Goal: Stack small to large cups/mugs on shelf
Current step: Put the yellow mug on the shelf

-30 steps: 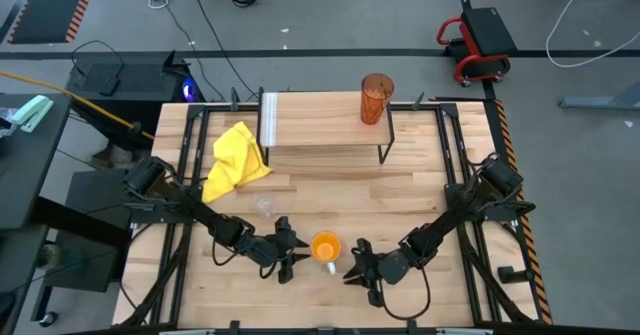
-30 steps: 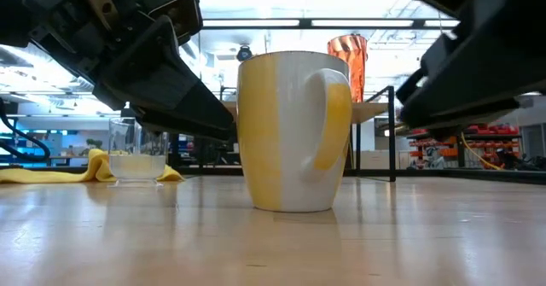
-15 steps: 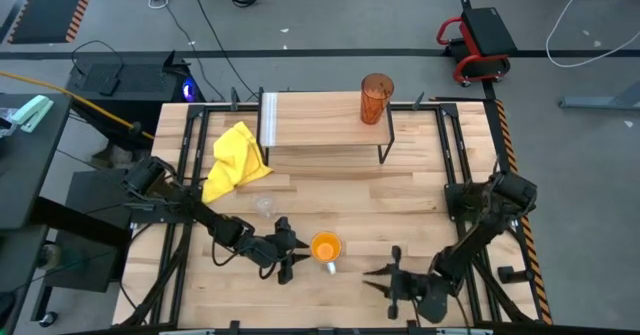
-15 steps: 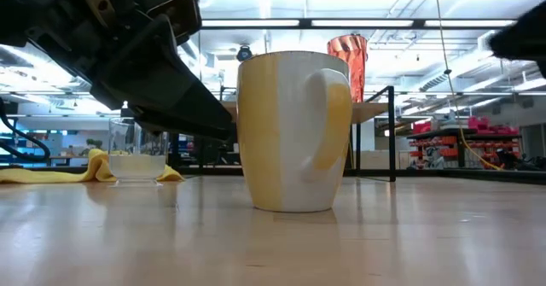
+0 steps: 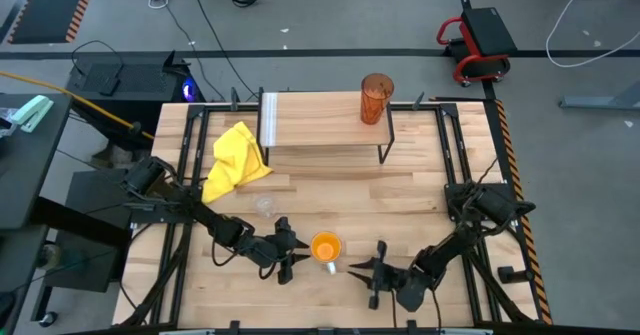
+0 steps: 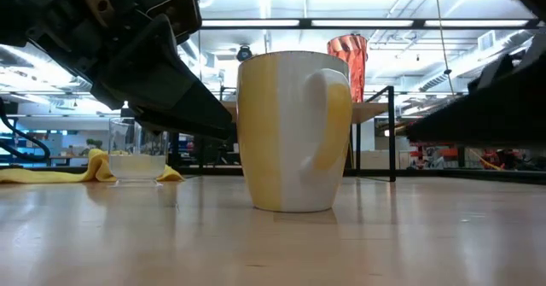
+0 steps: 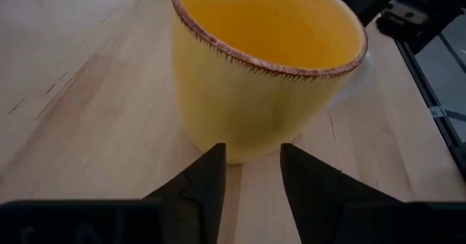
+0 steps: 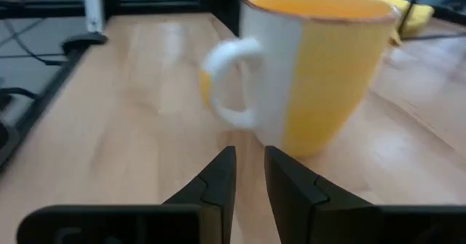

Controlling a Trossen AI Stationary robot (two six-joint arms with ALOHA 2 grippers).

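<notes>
No readable text, label, brand, number or sign anywhere: not on mug [image 6: 294, 132], tumbler [image 5: 376, 98], or table [image 5: 420, 190].

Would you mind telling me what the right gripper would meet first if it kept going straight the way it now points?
Most likely the mug: the right gripper points at it from nearby, its fingers aimed about at the white handle, which it would probably touch first, though the depth is hard to judge.

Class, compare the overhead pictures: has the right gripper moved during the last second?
Yes. The right gripper first swung away from the orange mug toward the table's near edge, then came back partway; it now sits slightly farther from the mug than before.
</notes>
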